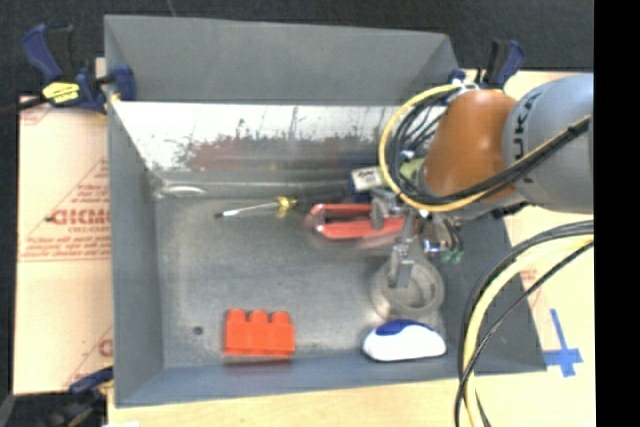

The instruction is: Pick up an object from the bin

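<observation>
Hanging over clear round thing (424, 296), bin (132, 245) lower right, tool (403, 269); open/shut can't tell.

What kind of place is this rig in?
Most likely a robotics lab grasping testbed, not a production line: a robot arm reaches into a grey metal bin holding a few unrelated odds and ends, such as an orange toy brick and a small screwdriver.
</observation>
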You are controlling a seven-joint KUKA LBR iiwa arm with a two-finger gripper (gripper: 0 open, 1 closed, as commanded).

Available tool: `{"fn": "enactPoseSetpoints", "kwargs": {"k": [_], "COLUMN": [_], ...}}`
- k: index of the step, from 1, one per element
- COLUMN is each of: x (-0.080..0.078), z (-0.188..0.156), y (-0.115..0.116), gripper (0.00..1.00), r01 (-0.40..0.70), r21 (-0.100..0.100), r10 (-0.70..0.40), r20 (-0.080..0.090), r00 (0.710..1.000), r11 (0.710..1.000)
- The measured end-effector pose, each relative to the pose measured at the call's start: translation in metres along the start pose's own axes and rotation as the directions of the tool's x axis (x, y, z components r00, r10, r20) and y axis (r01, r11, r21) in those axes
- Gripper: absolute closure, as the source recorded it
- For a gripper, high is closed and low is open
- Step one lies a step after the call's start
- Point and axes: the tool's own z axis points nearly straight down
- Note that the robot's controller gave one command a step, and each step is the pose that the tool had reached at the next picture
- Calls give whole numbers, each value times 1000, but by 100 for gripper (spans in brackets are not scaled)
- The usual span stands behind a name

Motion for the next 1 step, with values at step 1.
{"fn": "enactPoseSetpoints", "kwargs": {"k": [1], "x": [-16], "z": [-7], "y": [-1], "gripper": [0], "r01": [76], "r21": [6], "r10": [-76], "r20": [2], "r00": [997], "r11": [997]}}
